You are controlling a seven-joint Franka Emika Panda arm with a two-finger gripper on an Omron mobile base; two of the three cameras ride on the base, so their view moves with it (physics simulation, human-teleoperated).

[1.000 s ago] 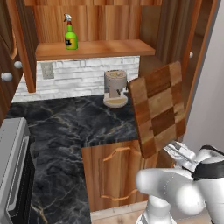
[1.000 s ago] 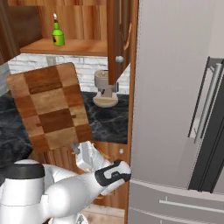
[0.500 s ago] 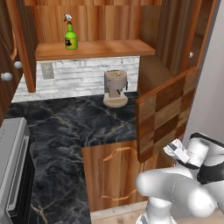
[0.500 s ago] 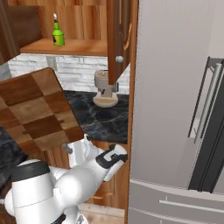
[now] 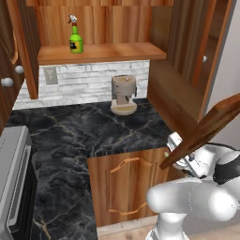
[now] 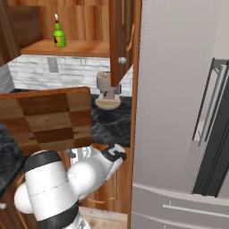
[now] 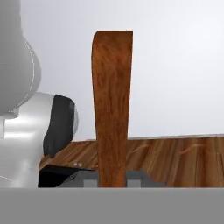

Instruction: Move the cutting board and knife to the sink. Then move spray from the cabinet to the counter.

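Observation:
The checkered cutting board (image 6: 44, 118) hangs in the air off the counter's right end, tilted, with my gripper (image 6: 81, 152) shut on its lower edge. In the left base view the cutting board (image 5: 206, 129) shows edge-on and slanted, rising to the right from the gripper (image 5: 175, 149). In the hand view the cutting board (image 7: 111, 109) stands thin and upright, clamped between the fingertips (image 7: 140, 177). The green spray (image 5: 75, 40) stands on the shelf of the open cabinet (image 5: 101, 52), above the black marble counter (image 5: 93, 131). The knife and the sink are out of view.
A coffee machine (image 5: 123, 93) stands at the counter's back against the white brick wall. A grey stove (image 5: 14, 178) is at the left. The tall grey fridge (image 6: 179, 112) stands close on the right. An open cabinet door (image 6: 118, 40) hangs above the coffee machine.
The arm has swung the cutting board from upright over the counter's right end out to the right, tipping it over to a slant. The grip stays shut.

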